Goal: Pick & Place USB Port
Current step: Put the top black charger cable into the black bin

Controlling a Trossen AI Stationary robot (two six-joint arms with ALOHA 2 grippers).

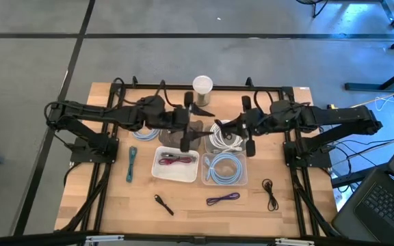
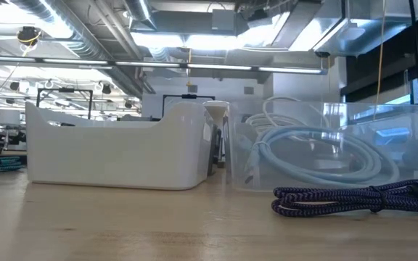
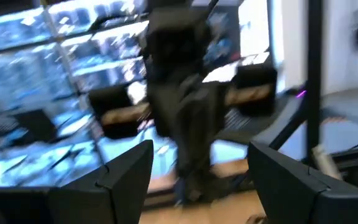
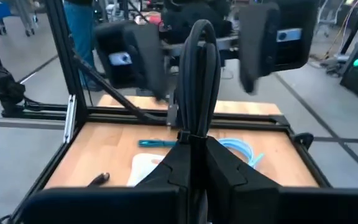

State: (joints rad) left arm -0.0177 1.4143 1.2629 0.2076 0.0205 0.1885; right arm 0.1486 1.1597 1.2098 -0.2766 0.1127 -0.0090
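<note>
black cable [image 4: 196, 81], folded into a loop, is clamped between the fingers of the right gripper [image 4: 194, 144]; its long axis stands upright out of the claw. the high view places this gripper [image 1: 232, 128] above the far centre of the table [image 1: 108, 198], just right of the left gripper [image 1: 185, 130]. the left gripper's fingers [image 3: 127, 167] stand apart with nothing between them, facing the right arm and very near it; a handover looks like the step in hand.

count on the table:
- trays: one white tray [image 1: 176, 166], left; one clear tray [image 1: 225, 169], right, touching it; another clear tray and one dark tray behind them.
- loose cables: teal [image 1: 131, 164], far left light blue, near black [image 1: 163, 203], purple [image 1: 223, 199], right black [image 1: 270, 192].
- one white cup [image 1: 202, 85], far edge.

the far clear tray lies under the right gripper, so it is the nearest drop point for the held cable.
</note>
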